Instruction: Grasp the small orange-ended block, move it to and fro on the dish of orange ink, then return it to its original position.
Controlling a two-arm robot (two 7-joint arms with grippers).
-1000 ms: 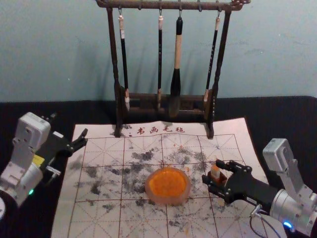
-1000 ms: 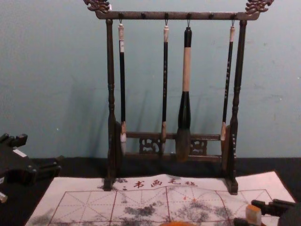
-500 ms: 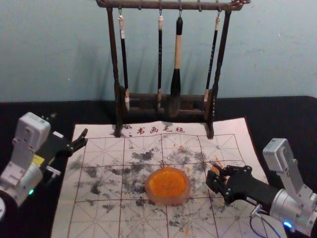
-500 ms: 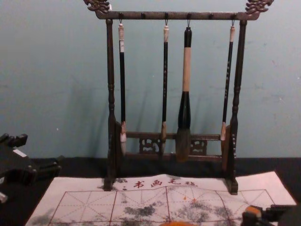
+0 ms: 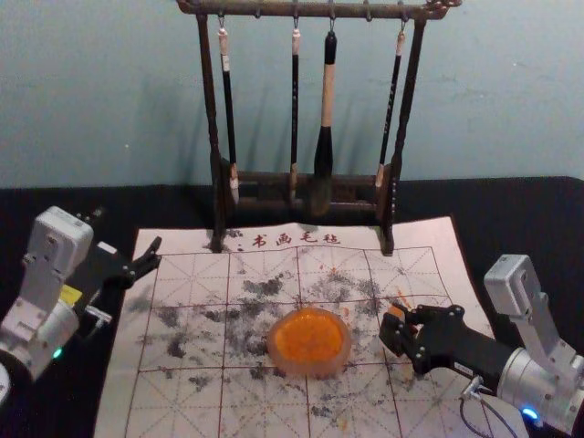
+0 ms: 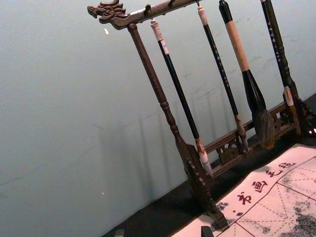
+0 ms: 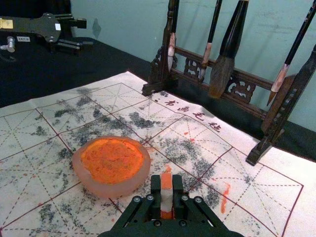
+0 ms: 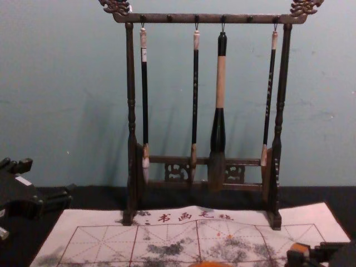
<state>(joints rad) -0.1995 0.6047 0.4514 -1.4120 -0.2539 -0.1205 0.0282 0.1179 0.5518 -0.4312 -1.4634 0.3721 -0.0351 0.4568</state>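
In the head view, my right gripper is shut on the small block, just right of the round dish of orange ink. The right wrist view has the gripper with its fingers pressed on both sides of the pale block, whose top is orange; the dish lies beside it. In the chest view the block's orange top shows by the gripper. My left gripper is parked at the left, open, over the mat's upper left edge.
A dark wooden rack with several hanging brushes stands behind the mat. The white mat, printed with red grid lines and stained with ink, lies on a black-covered table.
The right gripper's fingers, spread around the block a second ago, have closed on it. The left arm and the dish have stayed put.
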